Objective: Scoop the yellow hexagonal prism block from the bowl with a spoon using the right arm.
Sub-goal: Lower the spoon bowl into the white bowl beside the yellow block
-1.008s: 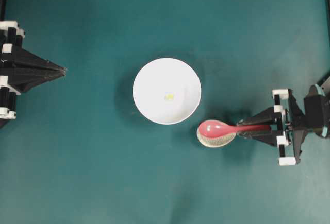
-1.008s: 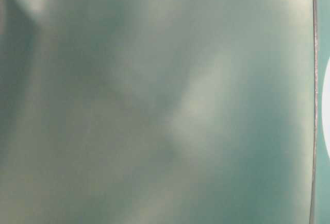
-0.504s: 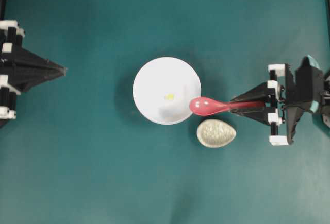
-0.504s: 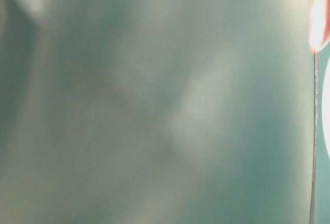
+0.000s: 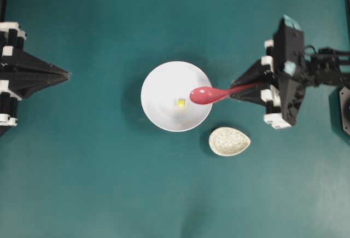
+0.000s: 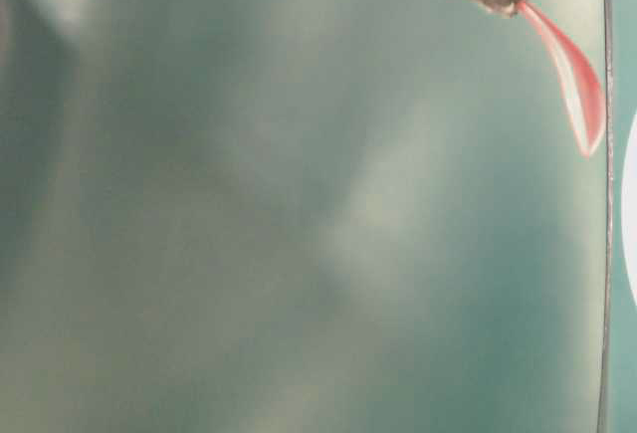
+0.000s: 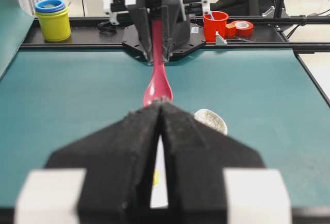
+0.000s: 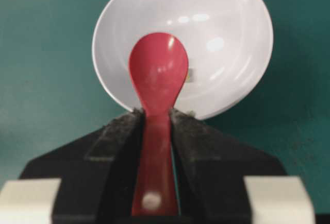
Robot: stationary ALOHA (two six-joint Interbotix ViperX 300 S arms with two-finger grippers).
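Observation:
The white bowl sits mid-table with the tiny yellow hexagonal prism block on its floor. My right gripper is shut on the flat handle of the pink-red spoon, whose scoop hangs over the bowl's right side, just right of the block. In the right wrist view the spoon points into the bowl, and only a sliver of the block shows beside the scoop. My left gripper rests shut at the far left, well away from the bowl. The left wrist view shows the spoon beyond the shut left gripper.
A small speckled beige oval dish lies just below and right of the bowl. Beyond the table's far edge stand yellow and blue stacked cups, a red cup and red tape. The table-level view shows mostly blurred green, with the spoon at upper right.
My right arm has lifted the spoon off the speckled dish and carried it up and left. Its scoop now hangs over the bowl near the block. The left arm has not moved.

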